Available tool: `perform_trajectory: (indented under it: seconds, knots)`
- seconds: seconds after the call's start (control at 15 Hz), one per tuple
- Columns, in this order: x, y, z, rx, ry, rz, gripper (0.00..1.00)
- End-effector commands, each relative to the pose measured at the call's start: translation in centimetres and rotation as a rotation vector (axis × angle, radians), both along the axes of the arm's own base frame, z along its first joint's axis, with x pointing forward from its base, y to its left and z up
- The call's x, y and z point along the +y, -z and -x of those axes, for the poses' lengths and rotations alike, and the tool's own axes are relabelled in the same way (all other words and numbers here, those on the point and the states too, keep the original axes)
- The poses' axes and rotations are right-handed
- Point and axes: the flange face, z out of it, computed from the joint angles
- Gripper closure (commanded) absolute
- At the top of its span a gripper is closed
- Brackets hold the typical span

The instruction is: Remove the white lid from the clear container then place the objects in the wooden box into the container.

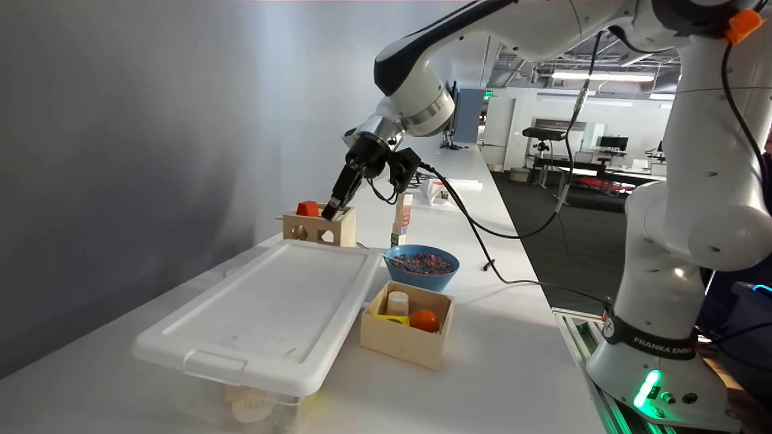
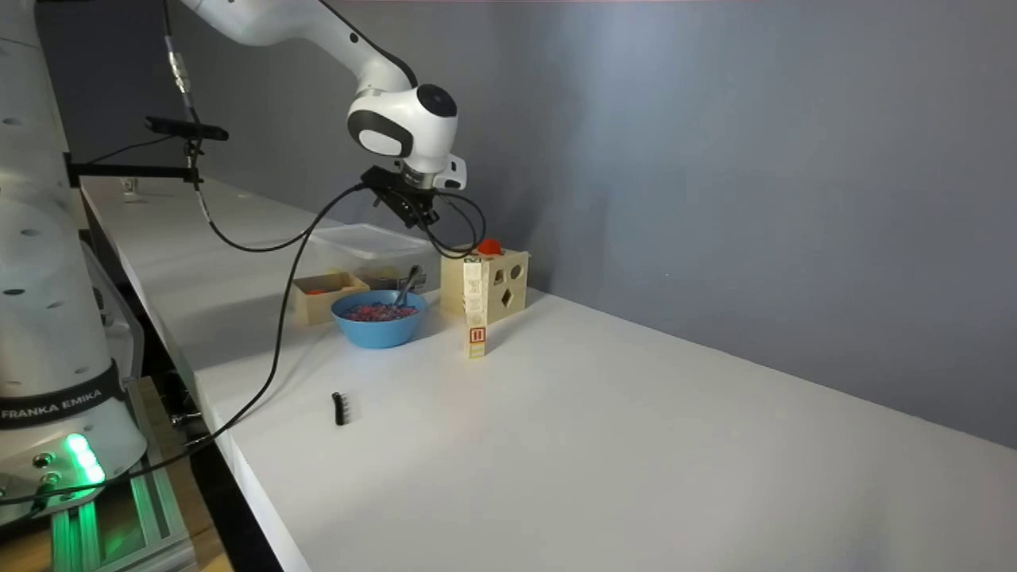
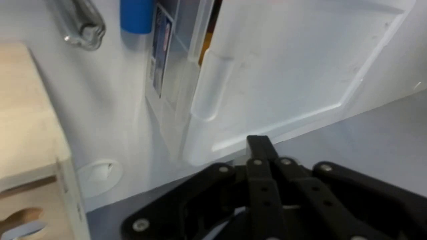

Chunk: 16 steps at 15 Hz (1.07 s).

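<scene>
My fingers (image 3: 263, 186) are pressed together, nothing between them, and there's the white lid (image 1: 271, 301), atop the clear container (image 3: 175, 80) near the table's (image 1: 500, 367) far edge! Likely light, bendy, slick plastic; I'd pinch its rim (image 3: 198, 145) beside the end tab (image 3: 213, 88).

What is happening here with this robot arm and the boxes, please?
The robot arm has its jaws shut near a box with cut-out holes, and nothing shows between them. The white lid lies over the clear container, so it is not yet removed. The orange piece and the yellow piece are in the wooden box, so moving them seems to come later.
</scene>
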Motion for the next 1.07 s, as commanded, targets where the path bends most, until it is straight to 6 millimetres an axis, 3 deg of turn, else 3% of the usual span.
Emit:
perform_trajectory:
  seconds: [0.0, 0.4, 1.0]
  knots:
    - [-0.4, 0.3, 0.5, -0.034, 0.092, 0.118, 1.0]
    - [0.3, 4.1, 0.9, 0.089, 0.117, 0.215, 1.0]
    - [1.5, 2.9, 2.5, 0.065, 0.08, 0.236, 1.0]
